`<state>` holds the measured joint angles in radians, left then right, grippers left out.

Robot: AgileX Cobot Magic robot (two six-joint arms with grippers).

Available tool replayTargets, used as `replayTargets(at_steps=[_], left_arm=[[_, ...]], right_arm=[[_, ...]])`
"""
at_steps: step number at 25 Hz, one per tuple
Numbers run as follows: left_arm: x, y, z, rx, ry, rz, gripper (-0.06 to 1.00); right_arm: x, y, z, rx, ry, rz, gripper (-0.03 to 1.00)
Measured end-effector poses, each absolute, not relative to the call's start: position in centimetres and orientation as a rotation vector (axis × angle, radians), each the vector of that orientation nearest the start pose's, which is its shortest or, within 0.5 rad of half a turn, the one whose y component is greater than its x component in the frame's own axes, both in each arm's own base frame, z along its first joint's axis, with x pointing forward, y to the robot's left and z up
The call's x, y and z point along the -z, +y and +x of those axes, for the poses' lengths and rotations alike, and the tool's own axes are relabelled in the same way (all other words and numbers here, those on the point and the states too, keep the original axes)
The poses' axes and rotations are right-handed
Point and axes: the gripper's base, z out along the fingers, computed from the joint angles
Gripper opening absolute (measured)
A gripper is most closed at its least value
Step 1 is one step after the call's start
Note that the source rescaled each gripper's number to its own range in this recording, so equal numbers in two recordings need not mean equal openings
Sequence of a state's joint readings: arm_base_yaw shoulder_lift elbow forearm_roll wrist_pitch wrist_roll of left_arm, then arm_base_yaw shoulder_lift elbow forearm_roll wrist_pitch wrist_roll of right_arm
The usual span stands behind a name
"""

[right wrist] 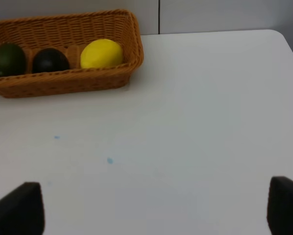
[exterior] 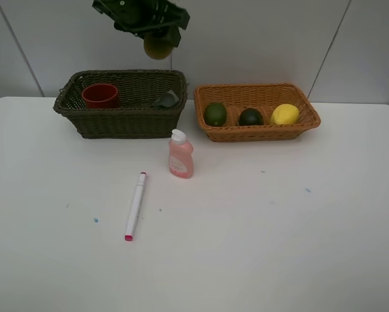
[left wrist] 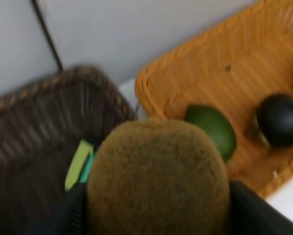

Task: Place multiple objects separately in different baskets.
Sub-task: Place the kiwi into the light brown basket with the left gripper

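Left gripper clamps kiwi aloft (other fruit lies in orange basket): next carry there, release. Right gripper apart, empty.

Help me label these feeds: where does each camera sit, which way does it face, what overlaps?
Exterior high: near side, looks down on table, dark basket, orange basket; left tool holding kiwi at top.
Left wrist: above both baskets, looks down past the tool-held kiwi.
Right wrist: low over table, faces orange basket; open right tool shows.
Shared: all see orange basket.
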<state>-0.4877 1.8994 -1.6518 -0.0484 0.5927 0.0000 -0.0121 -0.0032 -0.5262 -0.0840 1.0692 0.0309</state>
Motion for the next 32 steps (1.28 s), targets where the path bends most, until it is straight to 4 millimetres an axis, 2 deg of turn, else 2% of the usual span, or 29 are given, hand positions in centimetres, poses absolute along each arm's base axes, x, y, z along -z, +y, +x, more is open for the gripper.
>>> replayTargets(at_steps=[5,7,9,16,23,32], left_arm=[[-27.6,-23.6,43.2,0.341,2.269,0.546,0.69],[-26.8,-24.7,44.4,0.369,2.27,0.556,0.69],[-25.2,-26.0,45.2,0.391,2.288,0.589,0.69],[-20.5,-30.2,46.3,0.45,2.316,0.693,0.69],[-15.0,-32.0,46.1,0.459,2.367,0.78,0.69],[-15.0,-32.4,46.1,0.44,2.315,0.845,0.69]], right_arm=[[-28.4,-0.7,-0.9,0.088,2.021,0.049,0.99],[-28.4,-0.7,-0.9,0.088,2.021,0.049,0.99],[-28.4,-0.7,-0.9,0.088,2.021,0.049,0.99],[-28.4,-0.7,-0.9,0.088,2.021,0.049,0.99],[-28.4,-0.7,-0.9,0.088,2.021,0.049,0.99],[-28.4,-0.7,-0.9,0.088,2.021,0.049,0.99]])
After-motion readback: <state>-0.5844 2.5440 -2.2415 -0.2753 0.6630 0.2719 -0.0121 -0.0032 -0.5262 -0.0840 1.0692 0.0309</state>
